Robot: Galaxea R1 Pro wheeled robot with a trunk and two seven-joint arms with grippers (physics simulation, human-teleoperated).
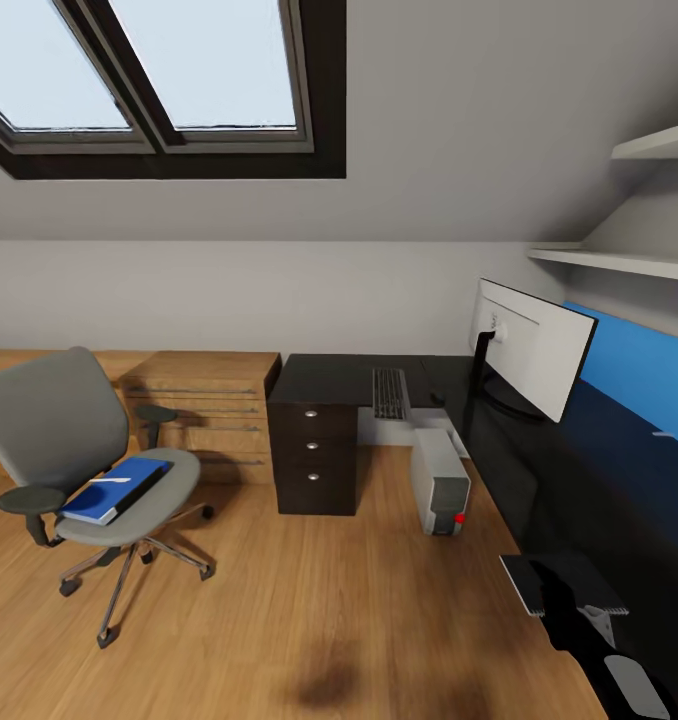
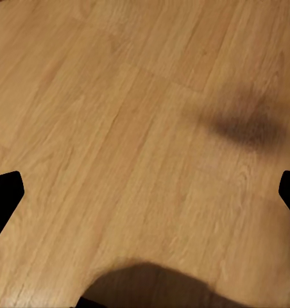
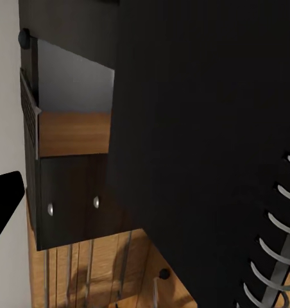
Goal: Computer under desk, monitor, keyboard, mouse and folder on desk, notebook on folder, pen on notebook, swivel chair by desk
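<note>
- My right hand (image 1: 579, 610) sits low over the near end of the tabletop (image 1: 539, 470), just beside a dark spiral-bound notebook (image 1: 562, 585); I cannot tell whether its fingers are wide or closed, or whether they grip anything.
- My left hand hangs over bare wood floor (image 2: 119, 115), fingertips spread wide at the frame edges, holding nothing.
- The folder (image 1: 116, 488) lies well away from both hands, flat on the swivel chair (image 1: 89, 470) seat. I judge the castors could roll the chair away if I push while grasping.
- The glossy black top may let the notebook slide off the near edge if my right arm brushes it.
- The keyboard (image 1: 390, 392) and monitor (image 1: 534, 345) are already on the tabletop, far ahead of my right hand; the computer (image 1: 440, 480) stands on the floor by the tabletop's edge.
- Room: sloped white ceiling, skylight (image 1: 149, 70), oak chest (image 1: 209, 410), wall shelves (image 1: 619, 260).
</note>
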